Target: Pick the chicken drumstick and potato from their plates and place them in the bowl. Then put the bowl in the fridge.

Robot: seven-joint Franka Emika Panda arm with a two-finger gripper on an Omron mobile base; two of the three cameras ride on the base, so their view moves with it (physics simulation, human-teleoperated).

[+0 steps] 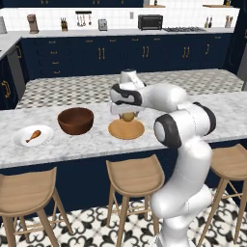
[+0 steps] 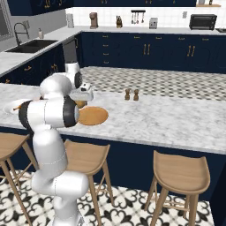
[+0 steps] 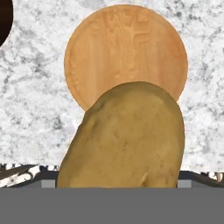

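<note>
Marble worktop (image 1: 72,144) holds everything. From the left base view, the potato (image 1: 128,116) hangs in the pincer (image 1: 126,114) just above the wooden plate (image 1: 126,130); the bowl (image 1: 75,120) sits beside that plate, the drumstick (image 1: 34,135) beyond the bowl. From the hand view, the potato (image 3: 124,138) looks pinched and lifted. Next, I think, carry it over the bowl.

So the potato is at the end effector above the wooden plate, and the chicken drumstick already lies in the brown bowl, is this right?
One part is wrong. The chicken drumstick lies on the white plate, not in the bowl, as the left base view shows. The potato is indeed at the end effector, above the wooden plate.
</note>
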